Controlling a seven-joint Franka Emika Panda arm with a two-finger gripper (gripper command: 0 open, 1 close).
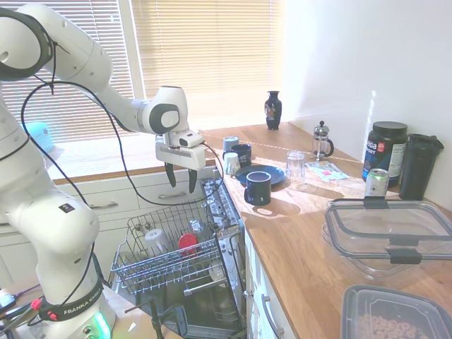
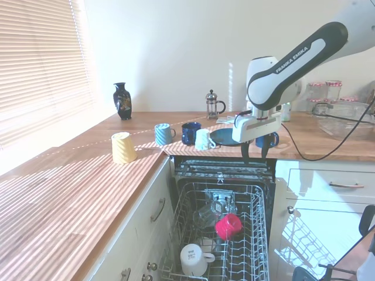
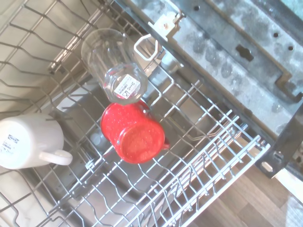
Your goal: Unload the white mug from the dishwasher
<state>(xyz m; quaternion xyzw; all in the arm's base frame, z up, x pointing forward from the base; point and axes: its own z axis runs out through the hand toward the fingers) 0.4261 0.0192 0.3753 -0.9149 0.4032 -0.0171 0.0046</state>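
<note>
The white arm reached down over the built-in dishwasher's silver-grey wire rack (image 1: 162, 265), its gripper (image 1: 181, 180) hanging above with fingers spread and empty. In that rack the small plain white ceramic mug (image 2: 194, 259) lay beside a red cup (image 2: 228, 226).

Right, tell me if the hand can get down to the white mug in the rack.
Probably yes. The hand hangs open above the pulled-out rack, and the white mug sits uncovered, with the red cup beside it but apart.
</note>
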